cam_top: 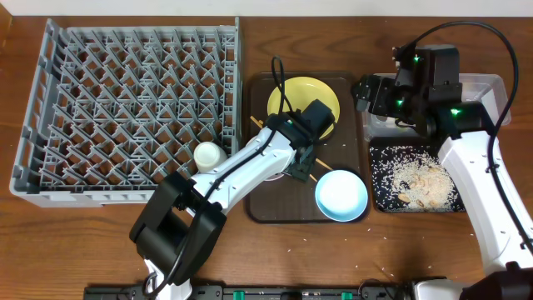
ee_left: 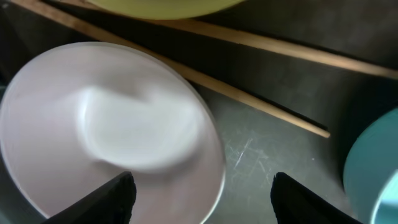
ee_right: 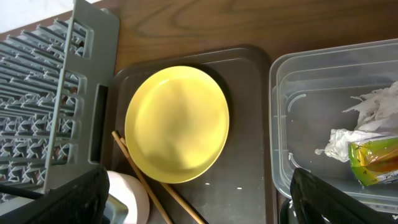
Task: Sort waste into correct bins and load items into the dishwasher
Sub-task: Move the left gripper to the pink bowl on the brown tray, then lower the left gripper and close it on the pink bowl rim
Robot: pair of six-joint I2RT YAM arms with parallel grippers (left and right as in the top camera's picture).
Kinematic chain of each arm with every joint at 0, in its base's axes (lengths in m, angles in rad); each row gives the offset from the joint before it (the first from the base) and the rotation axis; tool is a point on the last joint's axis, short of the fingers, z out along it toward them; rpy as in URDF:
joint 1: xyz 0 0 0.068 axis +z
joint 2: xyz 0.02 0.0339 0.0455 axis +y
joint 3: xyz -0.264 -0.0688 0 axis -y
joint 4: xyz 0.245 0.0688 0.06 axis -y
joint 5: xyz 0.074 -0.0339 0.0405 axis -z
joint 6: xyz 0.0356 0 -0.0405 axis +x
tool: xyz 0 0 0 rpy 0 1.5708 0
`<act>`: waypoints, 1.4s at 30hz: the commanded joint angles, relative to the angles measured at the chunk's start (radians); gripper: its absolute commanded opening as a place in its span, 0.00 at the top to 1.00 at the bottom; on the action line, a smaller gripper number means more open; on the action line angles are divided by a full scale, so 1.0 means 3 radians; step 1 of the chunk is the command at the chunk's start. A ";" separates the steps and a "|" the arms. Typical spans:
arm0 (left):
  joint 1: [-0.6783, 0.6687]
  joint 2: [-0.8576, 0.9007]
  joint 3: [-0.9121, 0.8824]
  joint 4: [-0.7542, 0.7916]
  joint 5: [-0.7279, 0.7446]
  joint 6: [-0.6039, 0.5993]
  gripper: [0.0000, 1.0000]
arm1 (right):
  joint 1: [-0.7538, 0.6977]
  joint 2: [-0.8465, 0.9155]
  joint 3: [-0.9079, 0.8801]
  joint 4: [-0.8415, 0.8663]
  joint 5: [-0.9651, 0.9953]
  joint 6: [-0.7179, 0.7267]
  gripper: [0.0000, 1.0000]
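Grey dish rack (cam_top: 125, 108), left: one small white cup (cam_top: 207, 155) in its near right corner. Brown tray (cam_top: 260, 208), centre, holds yellow plate (cam_top: 293, 93), chopsticks (cam_top: 255, 123), light blue bowl (cam_top: 341, 196). Black tray (cam_top: 379, 196), right (scattered with rice (cam_top: 416, 158) and beige scraps (cam_top: 425, 190)). Clear tub (cam_top: 490, 85) behind it.

From my remote feed I see a grey dish rack (cam_top: 125, 108) with a criss-cross lattice of pegs, on a reddish-brown wood-grain table (cam_top: 83, 242). The serving tray (cam_top: 275, 204) is dark brown. On my screens the plate (ee_right: 177, 124) is plain yellow, one bowl (cam_top: 341, 196) light blue, the other bowl (ee_left: 106, 124) white, the cup (cam_top: 208, 155) white, and the chopsticks (ee_left: 249, 99) pale tan wood. The shallow tray (cam_top: 375, 200) is black, speckled with white rice (cam_top: 400, 158) and beige scraps (cam_top: 425, 187). The tub (ee_right: 311, 81) is clear, the napkin (ee_right: 367, 118) white, the wrapper (ee_right: 373, 155) yellow-green
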 commanded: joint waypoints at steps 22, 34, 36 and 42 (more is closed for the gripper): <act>0.0020 0.0094 -0.0109 -0.0052 0.0487 0.0647 0.37 | -0.0009 -0.0006 0.0043 -0.0031 -0.0019 0.0020 0.09; 0.0020 0.0093 -0.0106 -0.0287 0.1115 0.0697 0.36 | -0.0010 -0.0006 0.0043 -0.0064 -0.0003 -0.0004 0.08; 0.0020 0.0093 -0.0076 -0.0295 0.1164 0.0698 0.36 | -0.0009 -0.0006 0.0043 -0.0065 0.0033 -0.0003 0.08; 0.0020 0.0092 0.0074 -0.0270 0.1874 0.0697 0.35 | -0.0010 -0.0006 0.0043 -0.0070 0.0083 -0.0003 0.07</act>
